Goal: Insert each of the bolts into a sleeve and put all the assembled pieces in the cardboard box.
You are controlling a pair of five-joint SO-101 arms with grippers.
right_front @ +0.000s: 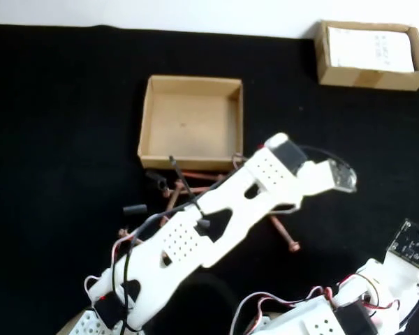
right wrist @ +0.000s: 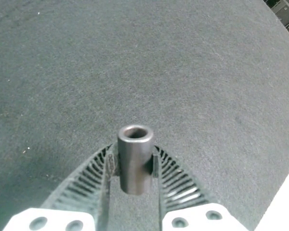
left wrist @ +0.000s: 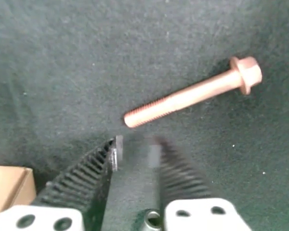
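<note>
Two grippers are shown: the right gripper (right wrist: 135, 155) is clamped on a dark sleeve (right wrist: 135, 166). The left gripper (left wrist: 136, 142) is held with its jaws apart, and a copper bolt (left wrist: 192, 92) is laid just beyond its tips on the bench (left wrist: 62, 57), outside the cardboard box (right_front: 188, 122).

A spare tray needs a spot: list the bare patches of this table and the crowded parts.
Bare cloth lies left of the open cardboard box, between it and the paper-filled box, and in front of that box. Crowded: loose bolts and sleeves in front of the open box, under an arm.
</note>
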